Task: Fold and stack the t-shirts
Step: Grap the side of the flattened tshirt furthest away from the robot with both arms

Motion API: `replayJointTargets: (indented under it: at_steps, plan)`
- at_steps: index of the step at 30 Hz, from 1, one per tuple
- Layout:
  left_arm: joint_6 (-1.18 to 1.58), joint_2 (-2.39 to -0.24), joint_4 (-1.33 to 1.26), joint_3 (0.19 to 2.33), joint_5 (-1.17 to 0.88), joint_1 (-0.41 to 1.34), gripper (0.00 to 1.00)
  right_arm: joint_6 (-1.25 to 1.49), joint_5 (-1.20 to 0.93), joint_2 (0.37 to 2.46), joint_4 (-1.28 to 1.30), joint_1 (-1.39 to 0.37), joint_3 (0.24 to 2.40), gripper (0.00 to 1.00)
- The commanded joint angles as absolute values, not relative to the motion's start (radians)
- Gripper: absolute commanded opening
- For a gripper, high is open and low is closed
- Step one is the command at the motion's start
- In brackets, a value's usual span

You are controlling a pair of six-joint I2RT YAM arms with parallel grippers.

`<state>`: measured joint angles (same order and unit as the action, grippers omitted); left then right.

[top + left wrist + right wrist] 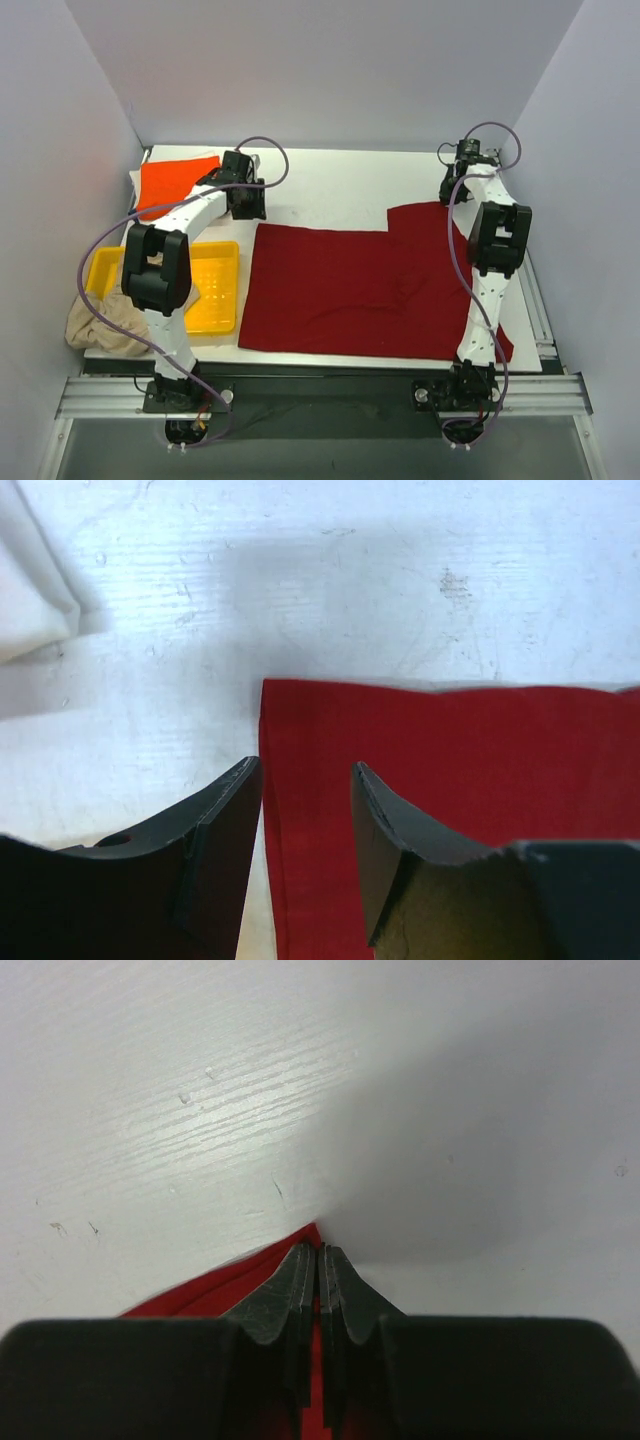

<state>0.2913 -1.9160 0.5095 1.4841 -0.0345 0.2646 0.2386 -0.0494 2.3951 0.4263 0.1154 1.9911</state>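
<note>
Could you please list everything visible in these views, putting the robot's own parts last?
dark red t-shirt: one, dark red, spread mid-table
orange t-shirt: one, bright orange, far left corner
white cloth: one, white, beside the orange t-shirt
beige t-shirt: one, beige, bunched at near left edge
tray: one, yellow, near left, by the beige t-shirt
table: one, white, under everything
left arm: one, white and black, over the tray
right arm: one, white and black, right side
left claw: one, black, open astride the dark red t-shirt's edge
right claw: one, black, shut on the dark red t-shirt
</note>
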Motion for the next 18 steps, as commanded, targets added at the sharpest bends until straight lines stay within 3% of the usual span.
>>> replayJointTargets:
  at_steps: [1, 18]
  plan:
    - [0.238, -1.986, 0.500, 1.584, -0.049, 0.256, 0.51, 0.244, -0.054, 2.344, 0.525, 0.126, 1.964, 0.00]
    - [0.242, -2.172, 0.495, 1.666, -0.048, 0.239, 0.48, 0.238, -0.086, 2.332, 0.532, 0.130, 1.944, 0.00]
